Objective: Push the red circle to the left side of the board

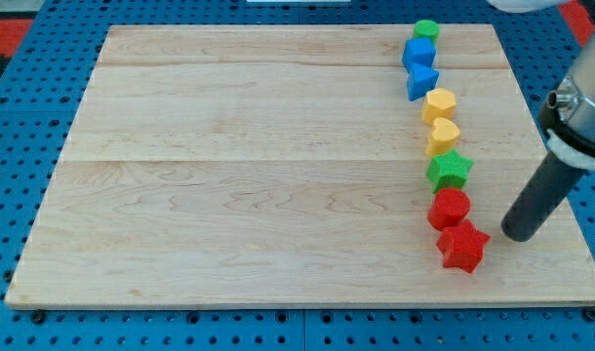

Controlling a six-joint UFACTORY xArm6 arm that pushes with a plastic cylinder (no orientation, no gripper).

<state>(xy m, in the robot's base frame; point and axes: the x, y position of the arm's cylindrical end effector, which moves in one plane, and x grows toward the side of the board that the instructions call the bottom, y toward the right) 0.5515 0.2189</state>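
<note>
Resting on the pale wooden desk (pixel 278 175), my tip (pixel 518 234) sits just to the view's right of the red plastic star block (pixel 462 246). No gripper fitted, so nothing to clench or release. Red circle block (pixel 449 208) lies up-left of my tip, touching the star and the green star block (pixel 450 170). Push not yet started; whole leftward run remains.

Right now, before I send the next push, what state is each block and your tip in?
red circle: flat on the board's right side, not yet pushed left, touching the green star and red star.
red star: flat, bottom of the column.
green star: flat.
yellow blocks: flat, stacked in line.
blue blocks: flat.
green circle: flat, top.
my tip: right of the red blocks, apart.
</note>
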